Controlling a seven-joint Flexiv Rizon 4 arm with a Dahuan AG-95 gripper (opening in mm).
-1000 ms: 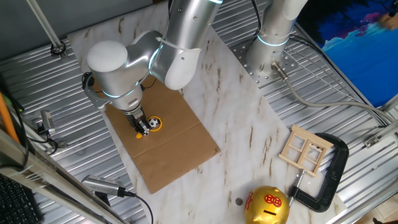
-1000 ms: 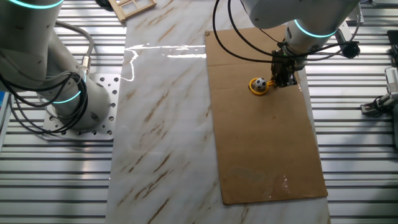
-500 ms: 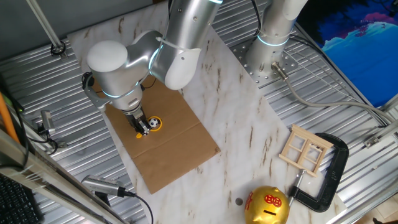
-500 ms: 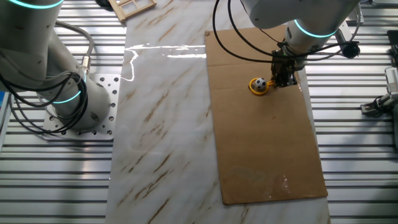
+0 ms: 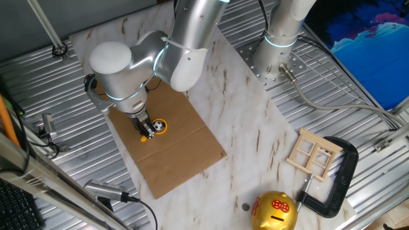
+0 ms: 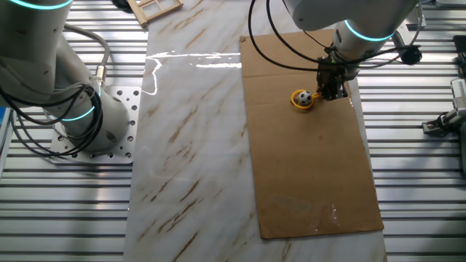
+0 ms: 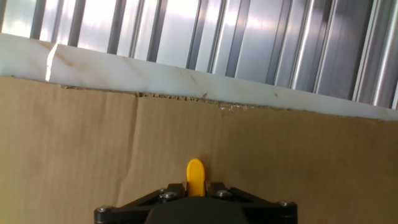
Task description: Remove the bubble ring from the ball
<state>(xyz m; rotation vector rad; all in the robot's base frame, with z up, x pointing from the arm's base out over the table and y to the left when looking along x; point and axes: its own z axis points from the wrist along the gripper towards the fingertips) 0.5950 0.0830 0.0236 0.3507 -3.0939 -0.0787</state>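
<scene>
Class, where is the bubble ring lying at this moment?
In both fixed views the bubble ring lies on the cardboard sheet, looped around the ball, with the claw at its handle end.

The table [image 5: 249, 115] is a white marble-patterned slab lying across a ribbed metal bench. A brown cardboard sheet [image 5: 179, 153] lies flat on it near one long edge, with a crease line running across it. At one end of the table a gold round piggy bank [image 5: 275, 212] stands by the corner, a small dark spot [image 5: 245, 207] just beside it. A small wooden window frame [image 5: 314, 154] rests at the neighbouring corner, touching a black C-clamp [image 5: 339, 179] at the table's edge.
</scene>
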